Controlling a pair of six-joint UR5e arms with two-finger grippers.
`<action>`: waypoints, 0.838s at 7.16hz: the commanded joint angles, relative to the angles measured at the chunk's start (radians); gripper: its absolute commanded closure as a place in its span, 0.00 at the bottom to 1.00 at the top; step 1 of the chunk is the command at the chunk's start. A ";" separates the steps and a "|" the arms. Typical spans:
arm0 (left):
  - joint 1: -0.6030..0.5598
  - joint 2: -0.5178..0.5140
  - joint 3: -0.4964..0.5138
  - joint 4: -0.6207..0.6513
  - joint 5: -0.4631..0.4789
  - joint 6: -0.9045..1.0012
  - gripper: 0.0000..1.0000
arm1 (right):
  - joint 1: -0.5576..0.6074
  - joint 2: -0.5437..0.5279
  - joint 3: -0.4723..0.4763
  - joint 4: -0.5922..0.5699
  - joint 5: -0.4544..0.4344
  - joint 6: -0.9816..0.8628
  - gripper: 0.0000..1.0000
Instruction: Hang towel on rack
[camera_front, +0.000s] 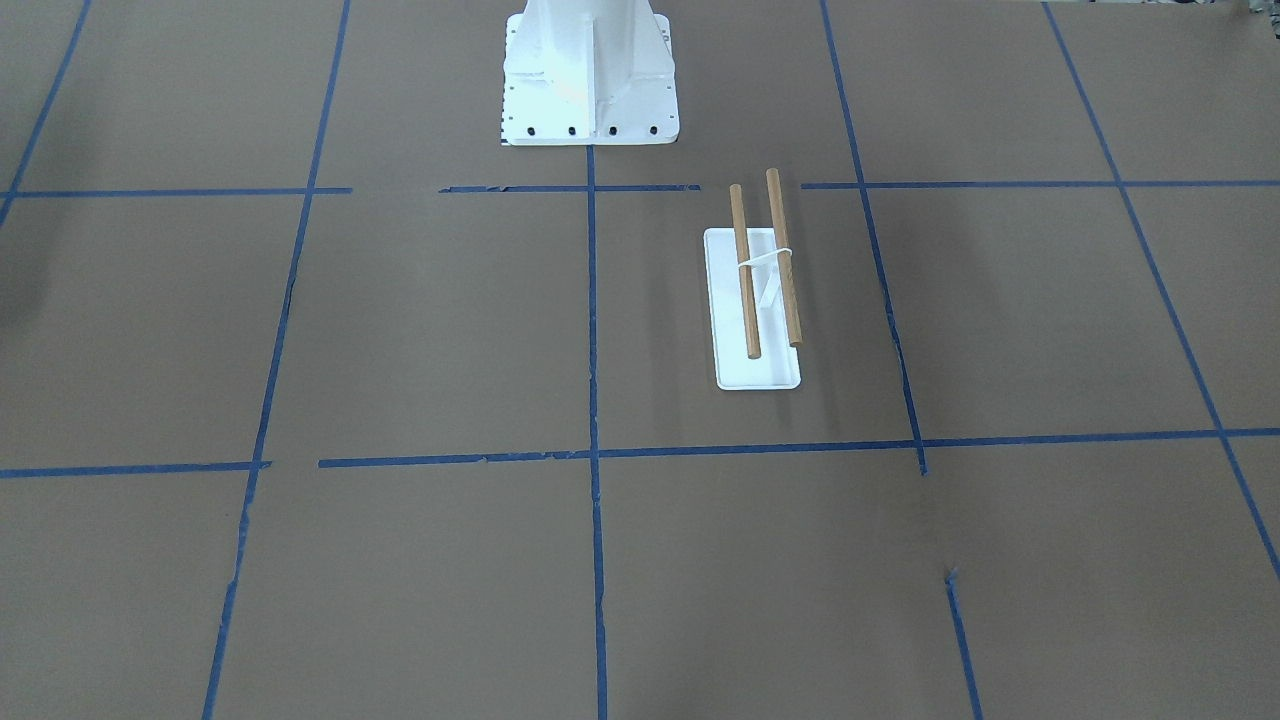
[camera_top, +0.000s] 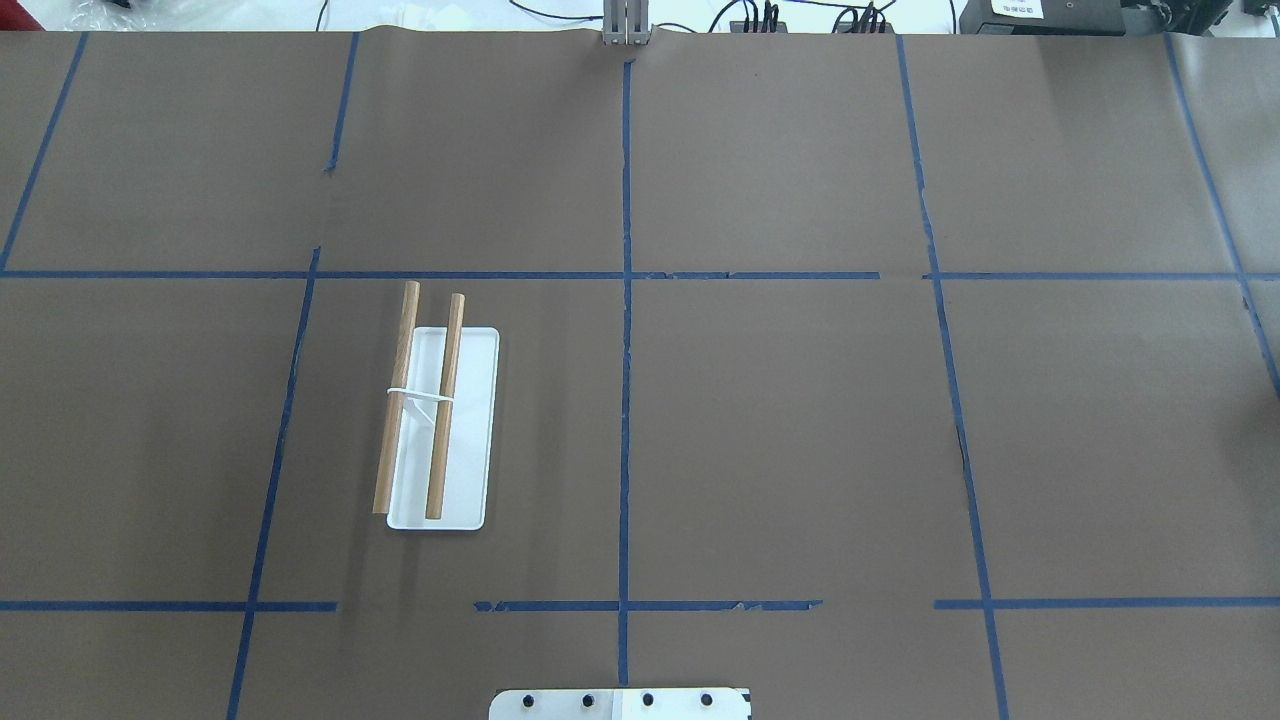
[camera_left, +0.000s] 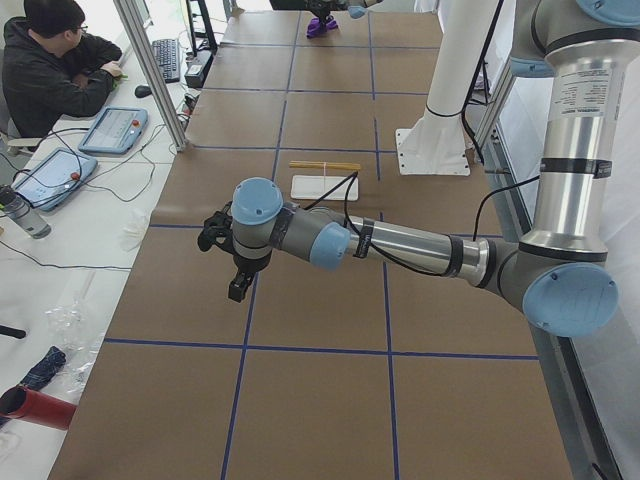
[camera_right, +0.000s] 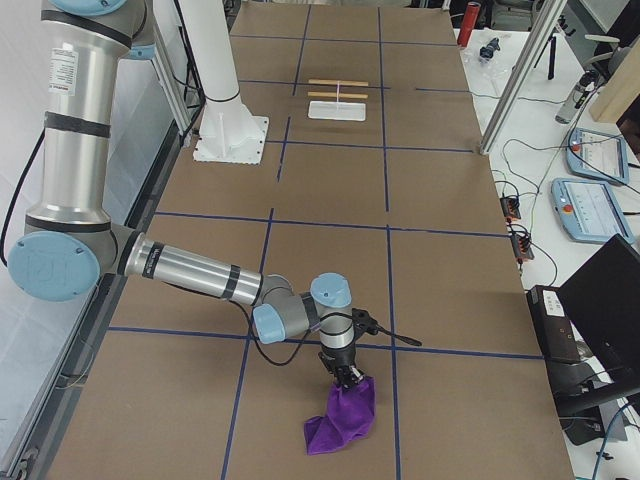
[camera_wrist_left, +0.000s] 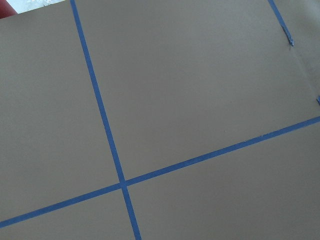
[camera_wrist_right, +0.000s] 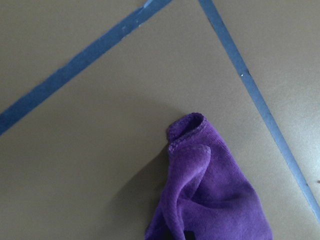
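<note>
At the right end of the worktop, well apart from the rack on its left half, the towel bunches up under the right hand, whose grip, like that of the left hand, I cannot tell; a shallow pinch could drop it crossing the brown, blue-taped paper between cluttered desks.

L arm, ext left view: forearm stretched near-horizontal from elbow at lower right of frame to centre-left. Wrist bent down, left gripper pointing down at centre-left; can't tell how jaws stand. R arm, ext right view: forearm runs low from left edge to lower centre. Right gripper points straight down there; jaw state unclear.
</note>
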 joint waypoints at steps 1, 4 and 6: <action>0.000 0.000 -0.005 0.000 0.000 0.000 0.00 | 0.000 0.029 0.014 -0.002 -0.001 -0.038 1.00; 0.002 -0.017 -0.046 -0.009 -0.005 0.003 0.00 | 0.001 0.139 0.068 -0.011 0.019 -0.024 1.00; 0.000 -0.005 -0.037 -0.251 -0.003 -0.093 0.00 | -0.007 0.280 0.089 -0.161 0.077 -0.023 1.00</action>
